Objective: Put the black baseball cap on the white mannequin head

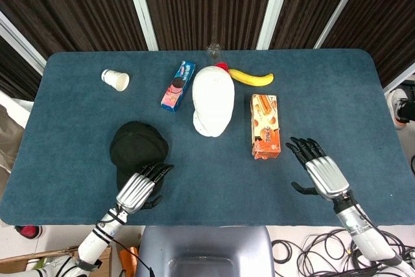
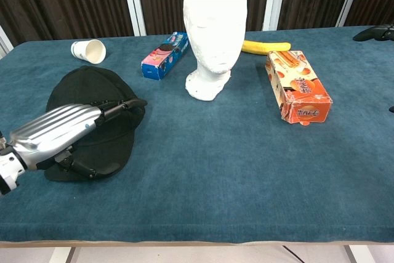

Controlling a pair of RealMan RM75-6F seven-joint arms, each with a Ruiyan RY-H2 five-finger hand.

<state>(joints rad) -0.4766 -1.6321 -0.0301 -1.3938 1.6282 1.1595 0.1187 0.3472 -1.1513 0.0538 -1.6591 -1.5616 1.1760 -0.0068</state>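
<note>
From the head view, the black fabric baseball cap (image 1: 137, 147) lies on the blue-carpeted desk (image 1: 78, 115) at its near left part. The silver-and-black left hand (image 1: 141, 186) sits at the cap's near edge, its dark fingers (image 1: 157, 170) stretched forward onto the brim, spread flat and grasping nothing. The white mannequin head (image 1: 213, 100) stands upright near the middle of the desk, well apart from the cap. Just left of it lies a blue-and-pink cookie box (image 1: 177, 85); behind it a yellow banana (image 1: 251, 78); to its right an orange biscuit box (image 1: 266, 125). A white paper cup (image 1: 115, 80) lies on its side toward the far left. The right hand (image 1: 320, 172) hovers over the near right part, fingers extended and apart, empty.

From the chest view, the cap (image 2: 86, 106) lies flat, brim toward the camera. The left hand (image 2: 58, 132) lies across it, fingers (image 2: 120, 108) straight over the crown's right side, not closed on the fabric. The mannequin head (image 2: 213, 29) faces the camera with bare desk (image 2: 215, 170) between it and the cap. The cookie box (image 2: 164, 55), cup (image 2: 88, 50), banana (image 2: 266, 46) and biscuit box (image 2: 297, 85) surround it. The right hand's fingertips show at this frame's right edge.
</note>
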